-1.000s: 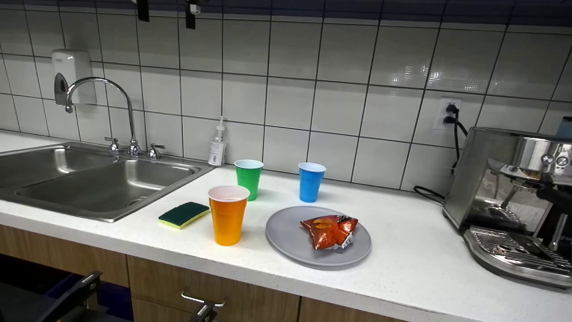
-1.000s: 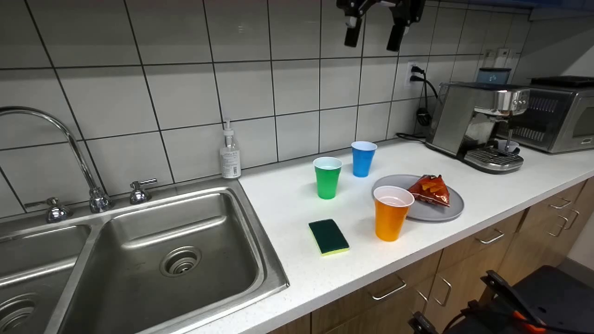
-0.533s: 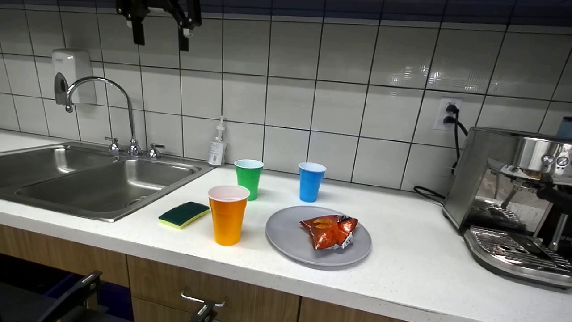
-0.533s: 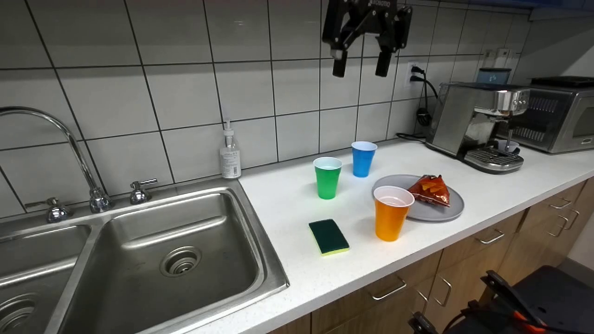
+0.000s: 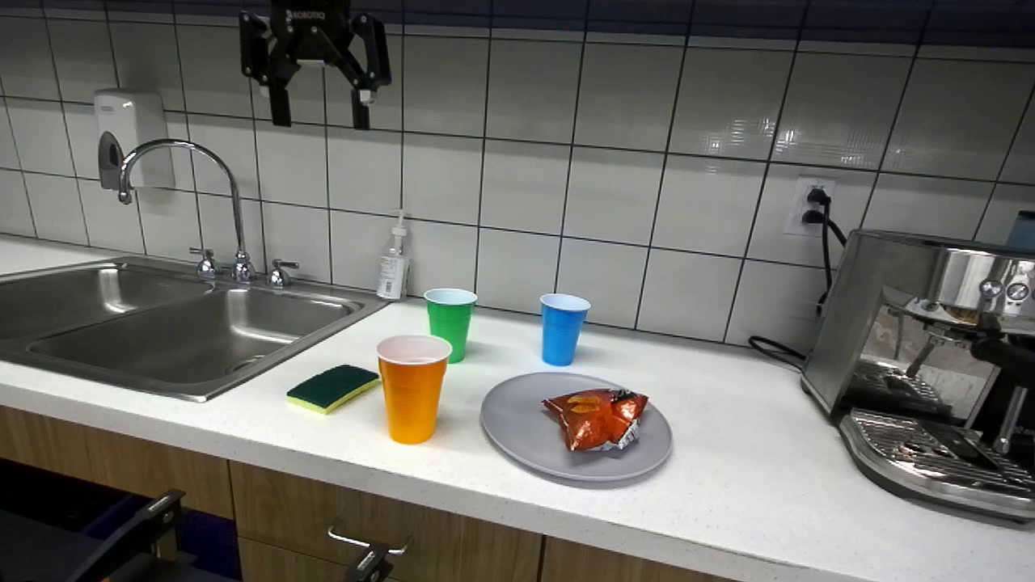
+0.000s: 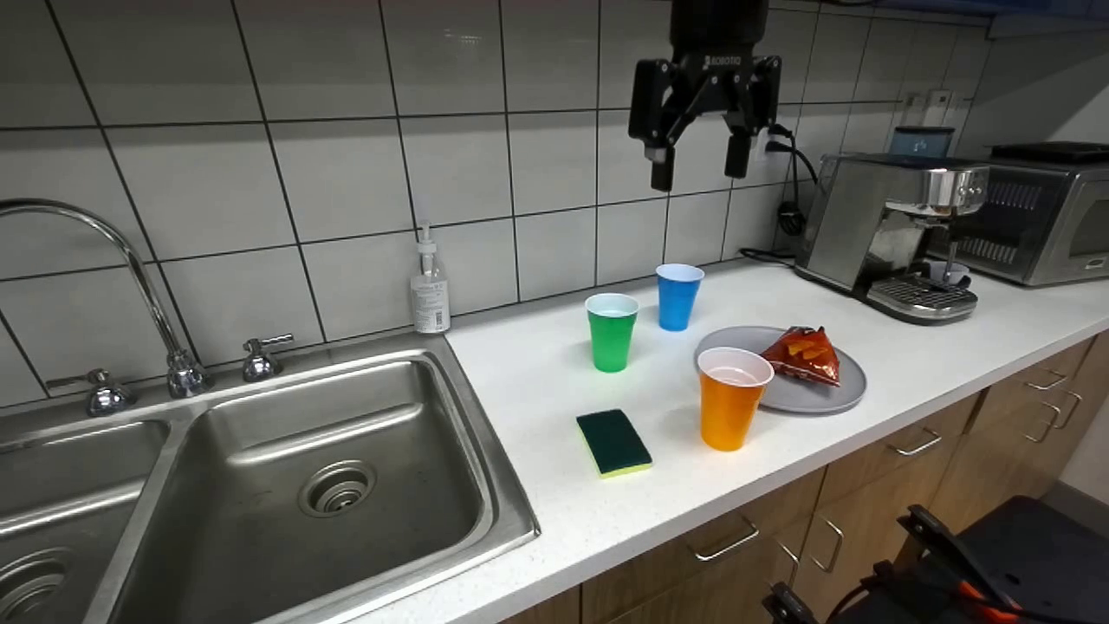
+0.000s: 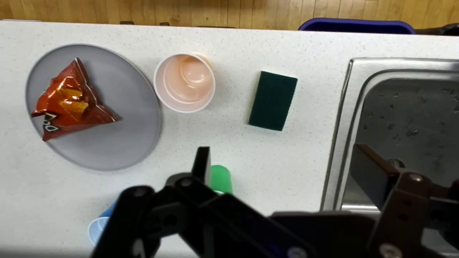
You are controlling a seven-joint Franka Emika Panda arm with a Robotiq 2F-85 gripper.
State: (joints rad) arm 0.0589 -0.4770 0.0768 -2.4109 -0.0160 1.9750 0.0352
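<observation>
While the arm [image 6: 717, 24] overhangs the counter [image 6: 520, 381], 2 parted jaws point down.

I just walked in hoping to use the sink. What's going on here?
A Robotiq gripper hangs open above the counter, handling nothing right now. On the counter stand a green plastic cup, a blue plastic cup and an orange plastic cup, all upright. A green-and-yellow scrub sponge lies between the orange one and the sink, and a red chip bag rests on a gray plate.
</observation>
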